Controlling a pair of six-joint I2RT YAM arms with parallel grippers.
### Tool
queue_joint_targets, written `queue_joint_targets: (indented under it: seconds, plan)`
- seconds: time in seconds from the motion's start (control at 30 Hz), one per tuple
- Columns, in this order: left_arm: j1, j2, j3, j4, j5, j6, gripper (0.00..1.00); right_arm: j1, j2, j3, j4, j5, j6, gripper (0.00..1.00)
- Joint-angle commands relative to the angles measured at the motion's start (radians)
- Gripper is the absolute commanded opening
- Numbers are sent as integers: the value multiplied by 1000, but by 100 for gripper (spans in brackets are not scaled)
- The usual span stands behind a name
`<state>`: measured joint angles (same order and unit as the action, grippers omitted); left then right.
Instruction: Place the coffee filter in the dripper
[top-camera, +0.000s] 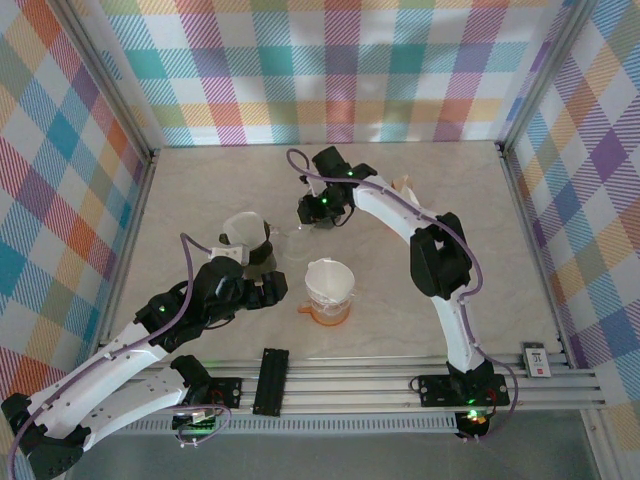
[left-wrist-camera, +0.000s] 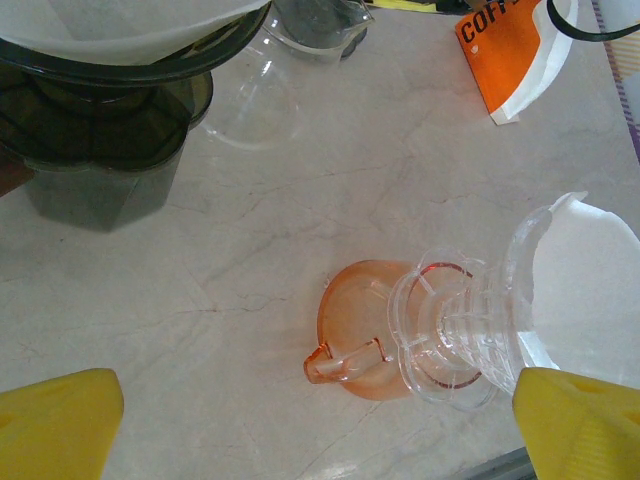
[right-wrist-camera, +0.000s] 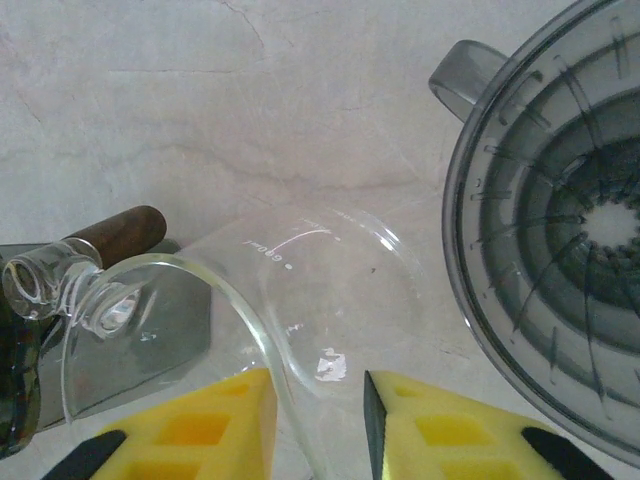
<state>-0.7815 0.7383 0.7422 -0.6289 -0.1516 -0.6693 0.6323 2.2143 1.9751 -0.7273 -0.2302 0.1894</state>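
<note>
Pads (right-wrist-camera: 215, 425) of the right gripper (right-wrist-camera: 318, 420) stand a little apart, one on either side of the thin wall of a glass jug (right-wrist-camera: 300, 290). The left pad lies against the glass and a narrow gap shows beside the other, so I cannot tell whether the wall is actually pinched. The jug stands upright on the table (right-wrist-camera: 200, 100), its mouth toward the wrist camera. Past its spout, at the left, lies a brown handle (right-wrist-camera: 115, 232). Just to the right of the jug stands a grey dripper (right-wrist-camera: 560, 230), ribbed inside and with no paper in it.

The left gripper (left-wrist-camera: 320, 425) is spread as wide as it goes and holds nothing; its two yellow pads sit in the bottom corners of the left wrist view. Between them on the table is an orange cup (left-wrist-camera: 355, 335) carrying a clear dripper (left-wrist-camera: 460, 330), and a white coffee filter (left-wrist-camera: 590, 290) sits in that dripper's cone. Farther off to the left stands a dark dripper (left-wrist-camera: 100, 130) with a second filter (left-wrist-camera: 110, 25) seated in it. An orange packet (left-wrist-camera: 500, 50) printed with black letters lies at the far side, well apart from the cup.

From above, the left gripper is just beside the dark dripper, and the right gripper is over the jug, at the far side of the orange cup.
</note>
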Motion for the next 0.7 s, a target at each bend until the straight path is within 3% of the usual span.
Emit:
queue_joint_targets:
  seconds: [0.0, 0.67]
  plan:
    - [9, -6, -4, -8, -20, -8, 100, 13, 23, 15, -31, 26, -26, 29]
    - [10, -10, 0, -5, -3, -9, 100, 26, -100, -110, 32, 177, -9, 6]
